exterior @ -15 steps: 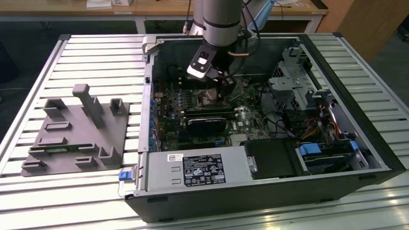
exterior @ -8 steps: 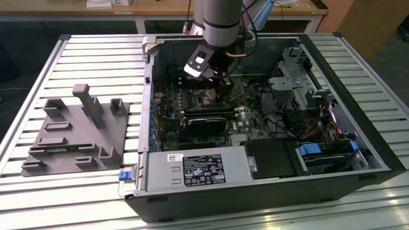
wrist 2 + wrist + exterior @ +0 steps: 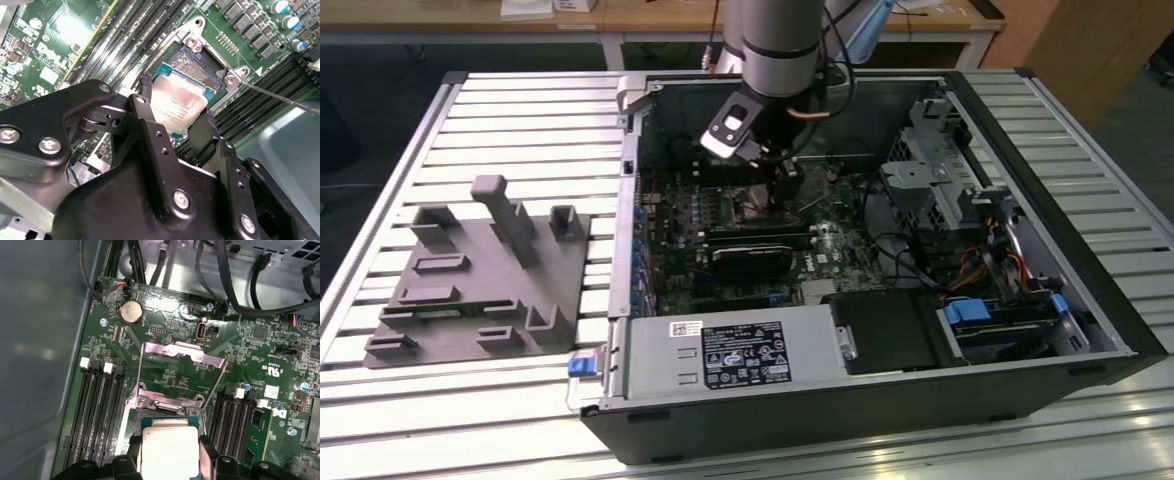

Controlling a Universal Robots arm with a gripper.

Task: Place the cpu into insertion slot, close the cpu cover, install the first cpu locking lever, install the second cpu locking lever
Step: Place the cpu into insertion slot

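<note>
My gripper (image 3: 175, 112) is shut on the cpu (image 3: 179, 106), a silvery square chip pinched at two opposite edges by black fingers (image 3: 145, 82). In both wrist views the cpu (image 3: 170, 452) sits tilted just over the insertion slot (image 3: 192, 62), whose dark centre and metal rim (image 3: 165, 404) show past the chip's far edge. The cpu cover (image 3: 175, 351), a thin silvery frame, stands swung open at an angle above the green board beyond the slot. Two thin locking levers (image 3: 139, 370) (image 3: 216, 382) stand raised at its sides. In the exterior view the gripper (image 3: 781, 168) hangs inside the open computer case.
Black memory slots (image 3: 95, 410) (image 3: 235, 415) flank the socket. A coin battery (image 3: 131, 311) and black cables (image 3: 225, 280) lie beyond the cover. In the case (image 3: 1067, 300), a black card (image 3: 754, 245) and grey power-supply box (image 3: 734, 355) sit nearer the camera. A grey fixture (image 3: 480, 270) stands at the exterior view's left.
</note>
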